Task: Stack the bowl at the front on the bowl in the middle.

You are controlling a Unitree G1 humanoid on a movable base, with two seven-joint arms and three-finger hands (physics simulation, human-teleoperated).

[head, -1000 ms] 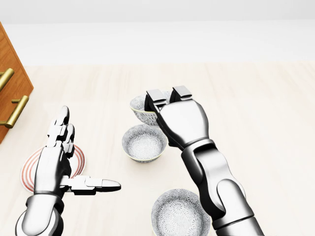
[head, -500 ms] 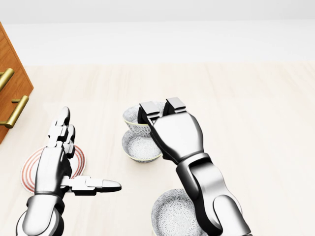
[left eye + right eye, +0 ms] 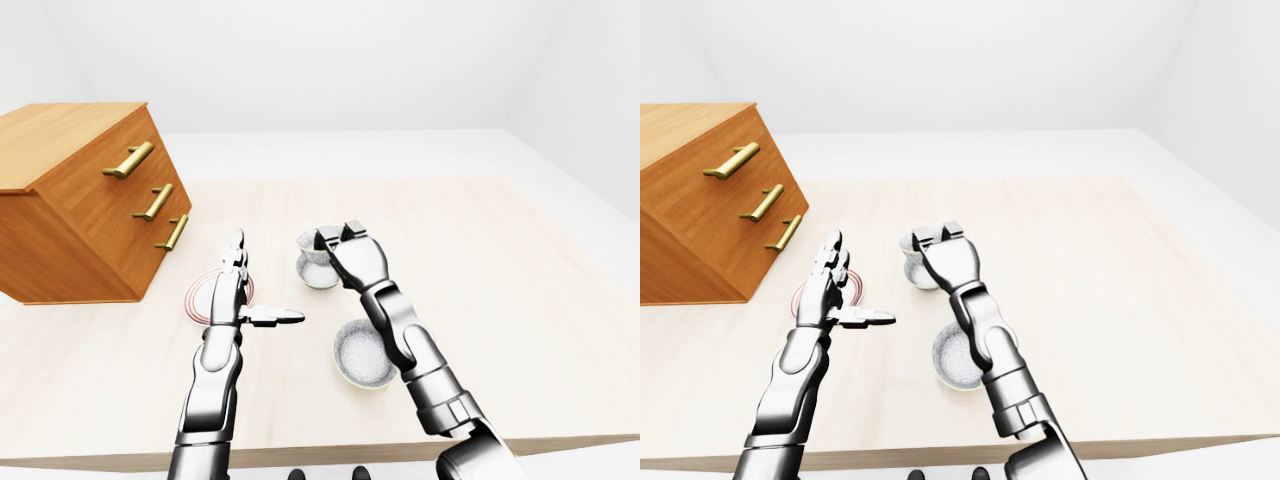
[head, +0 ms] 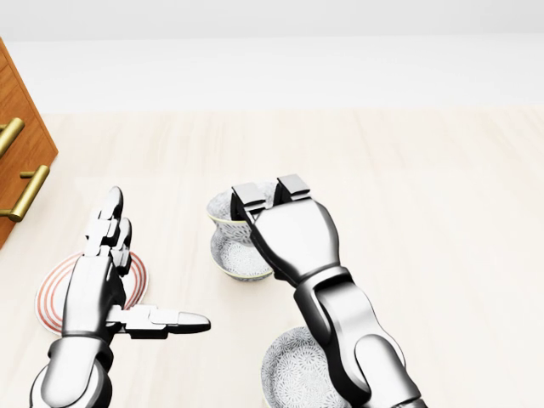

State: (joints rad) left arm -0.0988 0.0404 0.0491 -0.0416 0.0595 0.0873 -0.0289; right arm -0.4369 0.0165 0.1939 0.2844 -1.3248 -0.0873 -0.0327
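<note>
Three patterned white bowls show in the head view. My right hand [image 4: 265, 197] is shut on the rim of one bowl [image 4: 223, 211], fingers hooked over its edge. This bowl hangs tilted just above and slightly left of the middle bowl [image 4: 240, 257], partly covering it; whether they touch I cannot tell. The third bowl [image 4: 293, 374] sits at the bottom of the view, half hidden by my right forearm. On the left my left hand [image 4: 157, 263] floats open and empty, fingers straight and thumb pointing right.
A red-ringed plate [image 4: 49, 299] lies under my left hand. A wooden drawer chest [image 3: 80, 200] with brass handles stands at the table's left. The pale wooden table [image 3: 480, 260] stretches wide to the right; its near edge runs along the bottom of the left-eye view.
My right hand has carried its bowl down and left in the head view, from beside the top bowl spot to over the middle bowl. The left hand has stayed put.
</note>
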